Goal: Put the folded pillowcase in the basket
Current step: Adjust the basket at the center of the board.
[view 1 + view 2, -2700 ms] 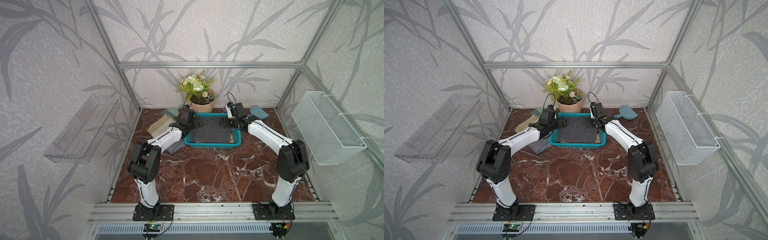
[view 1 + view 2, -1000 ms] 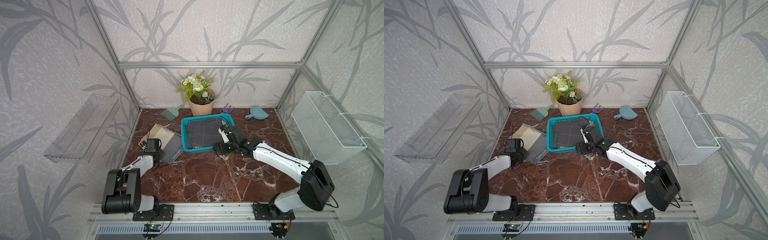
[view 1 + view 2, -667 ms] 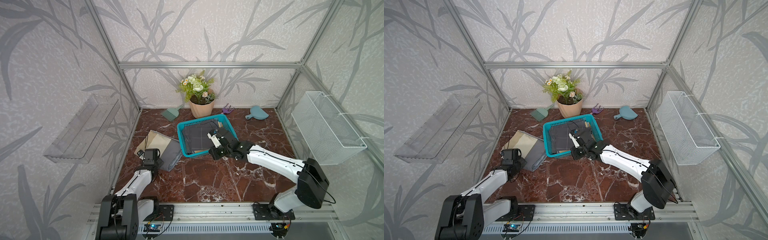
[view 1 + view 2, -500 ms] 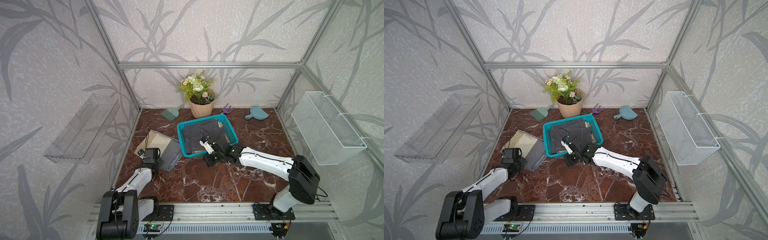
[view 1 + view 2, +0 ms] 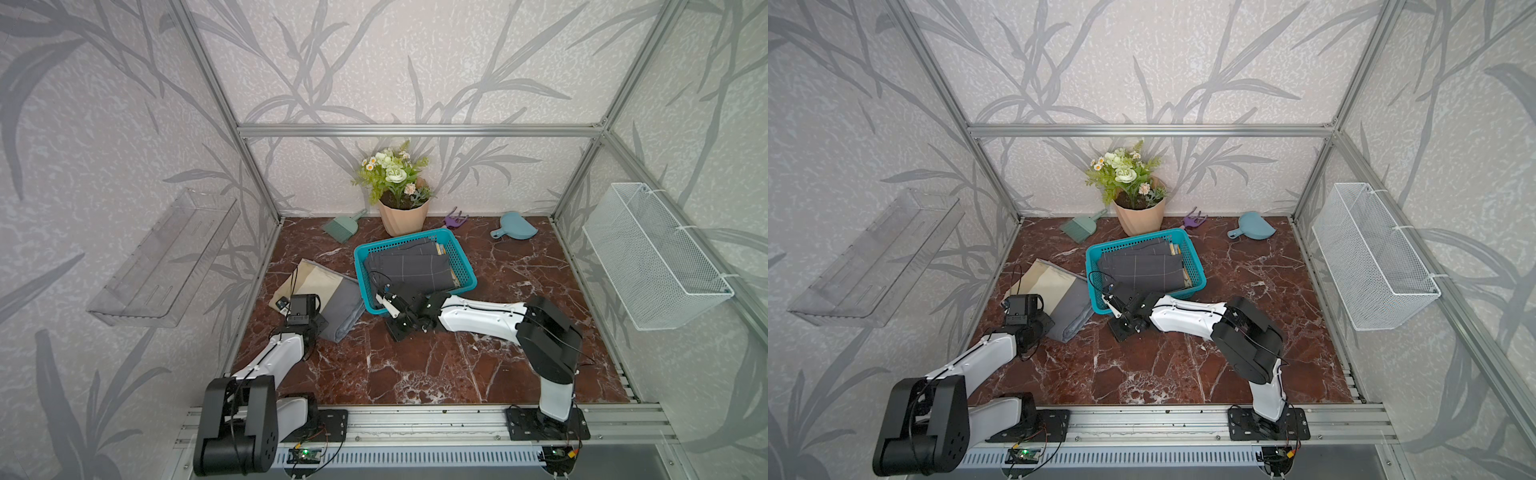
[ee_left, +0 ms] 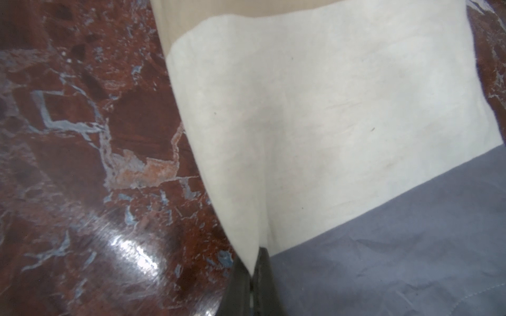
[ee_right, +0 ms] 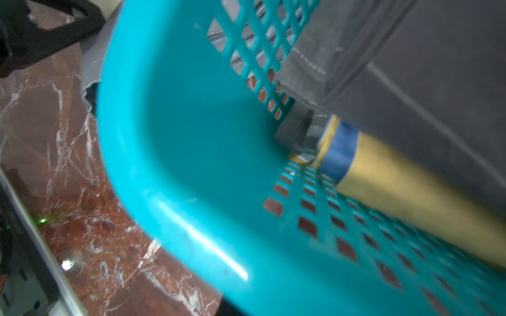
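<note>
The left arm, low at the left of both top views, has drawn back from the far end of the worktop (image 5: 415, 374). Its wrist view shows the left hand (image 6: 251, 273) pressed together on an edge of the cream-and-grey folded pillowcase (image 5: 320, 284), pulling that edge up into a peak. The pillowcase lies on the worktop at centre-left, with its grey edge against the left wall of the teal basket (image 5: 360, 270), so it is not in yet.

The basket has been dragged away from the flowerpot (image 5: 403, 214) toward the front and now sits askew. At its near-left corner the right hand (image 5: 389, 308), spread a second ago, is closed. The rim runs into the bottom of that wrist view, which suggests the hand is nipping the rim, though its fingertips are hidden there. My reading is that the basket was brought closer to the pillowcase, which leaves only a short lift-over.

Counted, left to right:
- one clear shelf tray (image 5: 166, 257)
- two arms
- one pillowcase on the worktop
- one green hand brush (image 5: 338, 226)
- one teal basket, holding a dark grey checked cloth (image 5: 411, 270) over a yellow cloth with a blue band (image 7: 397, 191)
- one flowerpot
- one purple clip (image 5: 456, 219)
- one blue dustpan (image 5: 515, 230)
- one white wire basket (image 5: 648, 257)
</note>
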Tool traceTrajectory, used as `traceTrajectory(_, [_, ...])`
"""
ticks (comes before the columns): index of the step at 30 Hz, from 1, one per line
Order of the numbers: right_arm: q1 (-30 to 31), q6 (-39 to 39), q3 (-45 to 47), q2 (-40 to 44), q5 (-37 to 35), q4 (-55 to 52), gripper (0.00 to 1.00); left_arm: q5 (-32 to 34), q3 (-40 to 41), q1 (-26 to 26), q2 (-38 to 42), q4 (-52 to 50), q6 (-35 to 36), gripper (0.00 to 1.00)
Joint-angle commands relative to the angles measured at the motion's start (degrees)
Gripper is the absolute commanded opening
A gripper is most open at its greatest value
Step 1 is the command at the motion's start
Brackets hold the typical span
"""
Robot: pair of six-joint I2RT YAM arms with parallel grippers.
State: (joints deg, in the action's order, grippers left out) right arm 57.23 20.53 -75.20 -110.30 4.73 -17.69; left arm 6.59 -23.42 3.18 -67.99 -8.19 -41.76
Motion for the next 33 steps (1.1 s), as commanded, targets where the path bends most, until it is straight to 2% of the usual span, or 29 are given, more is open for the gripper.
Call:
traceTrajectory(1, [-0.66,0.30,-3.06,-1.35,-4.90,1.68,0.06,0.35,-1.28,0.09,0.04,0.19,1.07,0.00])
traceTrajectory(14, [-8.32,-0.86,-8.73,-6.28,-6.05,0.88,0.07,1.70,1.28,0.07,4.70,-0.67,0.05,0.00])
traceTrajectory(23, [-10.76,-1.79,-12.67,-8.68,-5.79,-0.03,0.07,1.04,4.12,0.12,13.26,-4.33,-1.81,0.00])
traceTrajectory(27, [-10.74,-1.62,-12.78,-9.05,-4.97,0.12,0.11,-0.42,6.10,-1.13,17.89,-6.12,-3.77,0.00])
traceTrajectory(29, [-10.81,-1.10,-12.16,-8.43,-4.06,0.39,0.19,-0.19,6.88,-2.67,20.18,-8.04,-5.22,0.00])
traceTrajectory(31, [-10.59,-0.23,-10.45,-6.68,-2.14,1.42,0.39,1.37,7.22,-4.91,22.85,-10.38,-7.07,0.00])
traceTrajectory(33, [-9.98,1.01,-7.54,-3.66,0.02,3.26,0.56,2.25,7.51,-7.49,25.71,-12.18,-9.12,0.02])
